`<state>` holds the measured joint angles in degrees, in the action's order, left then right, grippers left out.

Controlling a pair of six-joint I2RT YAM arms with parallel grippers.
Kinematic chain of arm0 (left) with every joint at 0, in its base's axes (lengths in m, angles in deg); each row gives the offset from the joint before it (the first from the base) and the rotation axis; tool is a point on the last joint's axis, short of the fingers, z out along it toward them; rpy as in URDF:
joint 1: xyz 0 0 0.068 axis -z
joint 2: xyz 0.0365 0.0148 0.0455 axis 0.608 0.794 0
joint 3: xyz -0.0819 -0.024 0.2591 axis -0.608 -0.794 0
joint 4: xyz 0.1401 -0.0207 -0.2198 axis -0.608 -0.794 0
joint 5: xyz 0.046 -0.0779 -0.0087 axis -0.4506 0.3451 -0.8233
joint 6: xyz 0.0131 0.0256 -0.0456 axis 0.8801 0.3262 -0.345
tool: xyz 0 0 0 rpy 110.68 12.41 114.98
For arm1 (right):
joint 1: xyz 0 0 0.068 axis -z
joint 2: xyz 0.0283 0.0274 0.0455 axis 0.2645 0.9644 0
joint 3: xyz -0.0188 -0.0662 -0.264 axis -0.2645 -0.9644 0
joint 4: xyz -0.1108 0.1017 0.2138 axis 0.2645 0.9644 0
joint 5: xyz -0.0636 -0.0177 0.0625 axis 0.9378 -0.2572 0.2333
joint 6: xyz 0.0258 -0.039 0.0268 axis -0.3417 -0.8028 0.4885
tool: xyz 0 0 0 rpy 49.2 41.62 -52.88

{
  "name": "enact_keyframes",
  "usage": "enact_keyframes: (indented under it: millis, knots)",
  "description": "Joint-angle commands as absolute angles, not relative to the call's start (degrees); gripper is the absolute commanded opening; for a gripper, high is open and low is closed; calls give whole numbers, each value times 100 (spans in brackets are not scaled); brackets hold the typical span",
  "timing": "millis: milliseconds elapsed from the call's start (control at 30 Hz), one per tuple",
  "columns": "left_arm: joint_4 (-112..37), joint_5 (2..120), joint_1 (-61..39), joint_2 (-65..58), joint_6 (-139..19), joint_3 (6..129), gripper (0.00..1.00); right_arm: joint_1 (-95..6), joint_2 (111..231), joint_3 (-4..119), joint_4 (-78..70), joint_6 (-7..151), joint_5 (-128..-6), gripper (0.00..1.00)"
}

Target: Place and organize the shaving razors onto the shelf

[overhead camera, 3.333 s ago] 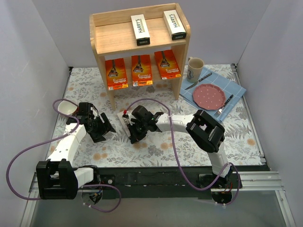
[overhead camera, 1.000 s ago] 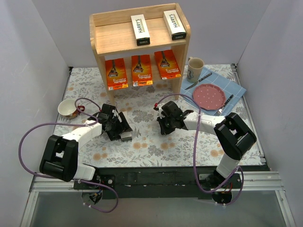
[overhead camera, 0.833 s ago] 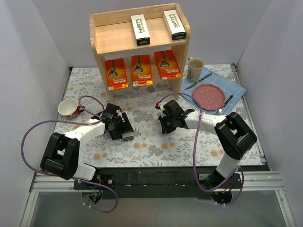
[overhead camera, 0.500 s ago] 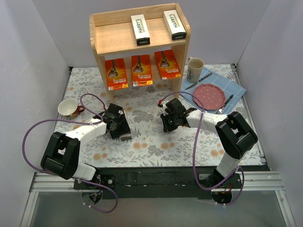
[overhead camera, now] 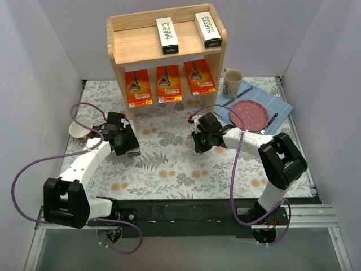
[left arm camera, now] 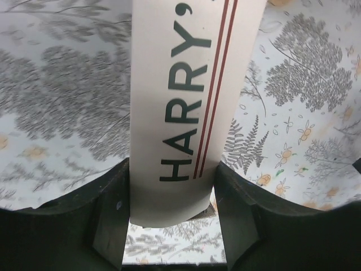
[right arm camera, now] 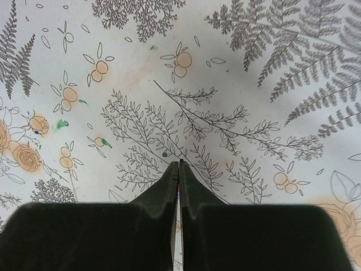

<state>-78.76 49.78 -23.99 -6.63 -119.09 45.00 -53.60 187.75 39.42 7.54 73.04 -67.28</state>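
The top view looks steeply down from high at the near side, far enough back to take in the whole desk (overhead camera: 169, 169), with the shelf (overhead camera: 135, 48) at upper centre. Each wrist view looks out past its own hand at the bottom edge. The left hand (left arm camera: 172, 175) is held higher than the right hand (right arm camera: 179, 165), which is very close to the desk's floral surface, which the top view shares. A white box (left arm camera: 186, 101) fills the left view's middle.

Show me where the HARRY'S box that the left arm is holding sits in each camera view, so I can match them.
Top external: the HARRY'S box is left of centre, mostly hidden under the left gripper; only one end peeks out.
Left wrist: it fills the centre, clamped between the jaws and running out of the top of the frame.
Right wrist: not in it.
Shared landmark: the floral tablecloth, seen in all three views.
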Motion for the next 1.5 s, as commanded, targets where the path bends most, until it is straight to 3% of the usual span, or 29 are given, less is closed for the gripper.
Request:
enact_keyframes:
  millis: [0,300,733,1100,1467]
  knots:
    - [-8495,4765,-3198,-1060,-11741,4951,53,-5339,18708,4295,955,6886,-6486,9]
    - [-8180,4826,-4385,-1070,-11768,6890,50,-5269,18321,4005,982,6525,-6151,9]
    - [-6897,6531,-4403,-261,-11864,9924,49,-5023,17908,3188,718,6235,-6098,9]
    - [-6079,8033,-4403,3,-12215,10348,49,-4953,17811,2985,586,6174,-6046,9]
    - [-5859,7930,-3413,538,-11813,10673,52,-4926,17670,2819,481,6165,-6019,9]
